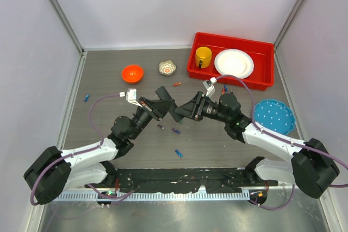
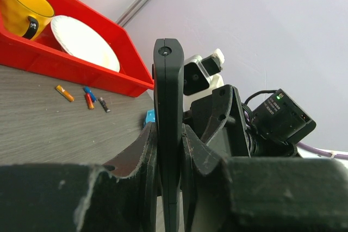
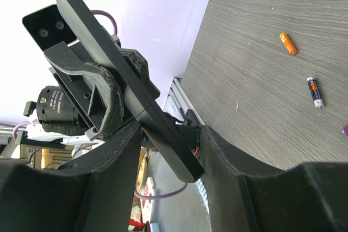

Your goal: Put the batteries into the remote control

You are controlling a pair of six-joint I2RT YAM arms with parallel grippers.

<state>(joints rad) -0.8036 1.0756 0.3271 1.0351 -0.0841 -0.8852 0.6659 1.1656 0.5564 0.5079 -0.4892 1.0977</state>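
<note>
Left end effector (image 2: 167,145) is clamping the remote control (image 2: 167,80) mid-air above the desk (image 3: 261,80) while the right end effector (image 3: 171,129), half-open, is straddling its end, risking twisting it loose; batteries (image 3: 288,43) are lying scattered below.

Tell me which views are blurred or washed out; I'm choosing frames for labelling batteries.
Top external: evenly lit, sharp, but batteries tiny. Left wrist: remote control sharp, dark foreground soft. Right wrist: wall at upper left blown out white, batteries on the table crisp, foreground dark and blurred.
</note>
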